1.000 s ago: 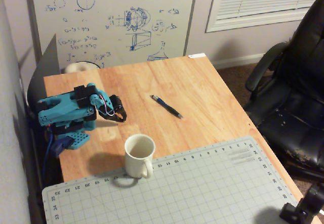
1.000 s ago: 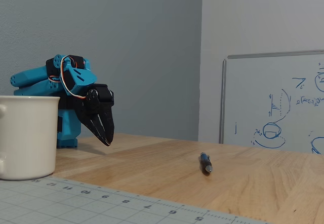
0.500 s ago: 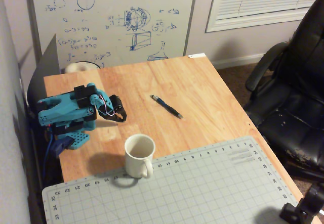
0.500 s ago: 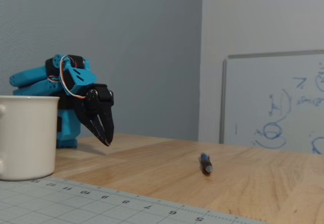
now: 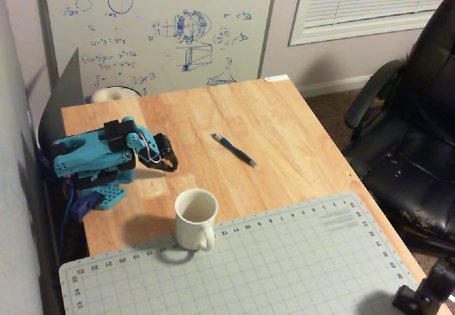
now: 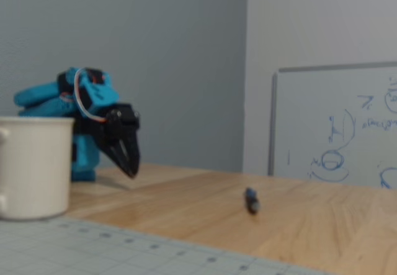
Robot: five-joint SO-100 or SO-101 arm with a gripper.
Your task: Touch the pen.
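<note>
On the bare wooden tabletop (image 5: 284, 109), out toward its middle in the overhead view, lies the pen (image 5: 234, 149), slanting from upper left to lower right and well apart from everything else; in the fixed view we see it nearly end-on (image 6: 251, 200), a small bluish-tipped stub flat on the grain. We judge it light, stiff and smooth-barrelled, a slim cylinder that would roll or skid away under a sideways nudge, so we would come down on the middle of the barrel from above and press gently instead of poking an end. Our gripper (image 5: 168, 160) hangs folded at the turquoise arm (image 5: 92, 155) near the table's left edge, fingers pointing downward and holding nothing; in the fixed view (image 6: 130, 166) the two black tapered fingers appear closed together or nearly so, though the soft focus leaves a narrow gap possible. Between arm and pen the wood is a warm, lightly varnished butcher-block with visible staves. A white ceramic mug (image 5: 195, 219), glossy and round with its handle toward the camera, stands at the edge of the grey gridded cutting mat (image 5: 284, 265), whose matte surface looks rubbery. Behind the table a whiteboard (image 5: 156, 30) carries blue sketches.
</note>
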